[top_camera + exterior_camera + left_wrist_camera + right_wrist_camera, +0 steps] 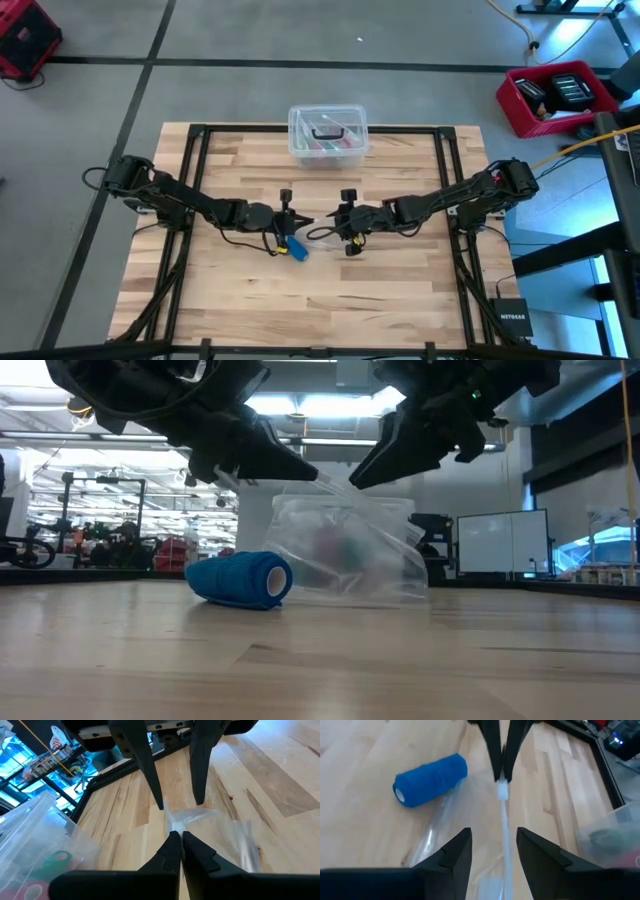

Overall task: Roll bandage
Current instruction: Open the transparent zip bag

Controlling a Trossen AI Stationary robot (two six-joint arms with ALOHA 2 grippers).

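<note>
The bandage [297, 250] is a compact blue roll lying on its side on the wood table, also in the low view [240, 580] and right wrist view [430, 780]; no gripper touches it. Beside it stands a small clear plastic bag [350, 555], its bottom on the table. My left gripper [179, 840] is shut on the bag's upper edge. My right gripper [495, 845] faces it from the table's right, open, its fingers on either side of that same edge [504, 820] with gaps showing. My left gripper pinches the clear bag's upper edge [176, 826] between its two fingertips. The fingers come from the table's left, slanting slightly down. The bag hangs below the hold, pulled up into a peak [322, 482], with its bottom [350, 596] on the table.
A clear lidded plastic box [328, 135] with coloured items inside stands at the table's far edge, behind the bag. A black frame [190, 160] runs around the tabletop. Bare wood lies toward the near edge [320, 310].
</note>
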